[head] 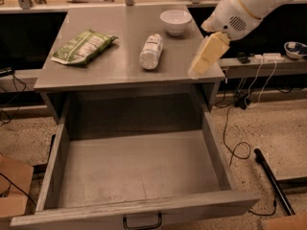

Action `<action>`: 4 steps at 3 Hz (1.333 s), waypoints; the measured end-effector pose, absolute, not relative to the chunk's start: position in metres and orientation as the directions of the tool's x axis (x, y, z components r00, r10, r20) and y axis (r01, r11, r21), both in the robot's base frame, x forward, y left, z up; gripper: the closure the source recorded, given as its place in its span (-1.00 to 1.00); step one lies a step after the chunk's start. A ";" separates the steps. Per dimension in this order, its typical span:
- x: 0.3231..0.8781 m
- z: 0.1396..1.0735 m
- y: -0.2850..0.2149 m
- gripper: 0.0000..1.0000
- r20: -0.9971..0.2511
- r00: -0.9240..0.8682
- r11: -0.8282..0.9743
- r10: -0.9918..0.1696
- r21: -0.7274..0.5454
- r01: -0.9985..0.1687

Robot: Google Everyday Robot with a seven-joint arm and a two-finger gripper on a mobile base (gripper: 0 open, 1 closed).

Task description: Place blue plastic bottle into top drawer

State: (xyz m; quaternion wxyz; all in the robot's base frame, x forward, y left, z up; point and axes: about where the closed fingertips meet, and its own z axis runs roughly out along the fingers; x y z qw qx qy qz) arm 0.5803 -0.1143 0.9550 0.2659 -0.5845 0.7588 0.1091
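Observation:
The blue plastic bottle (151,51) lies on its side on the grey table top (115,71), near the middle, cap pointing away from me. The top drawer (214,145) is pulled wide open below the table, with a dark handle (142,222) at the front centre; nothing lies in it. My gripper (199,68) hangs from the white arm (242,8) above the table's right front edge, to the right of the bottle and apart from it. It holds nothing that I can see.
A green snack bag (82,47) lies on the table's left side. A white bowl (175,21) stands at the back right. Cables (235,147) and a dark bar (272,180) lie on the floor to the right. A cardboard box (12,190) stands at the lower left.

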 end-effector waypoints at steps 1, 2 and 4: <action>0.626 0.940 -0.098 -1.00 -0.649 -0.232 0.389 -0.725 -0.107 -0.915; 0.668 0.921 -0.078 -1.00 -0.722 -0.264 0.442 -0.639 -0.064 -0.895; 0.728 0.876 -0.032 -1.00 -0.775 -0.329 0.471 -0.539 0.046 -0.881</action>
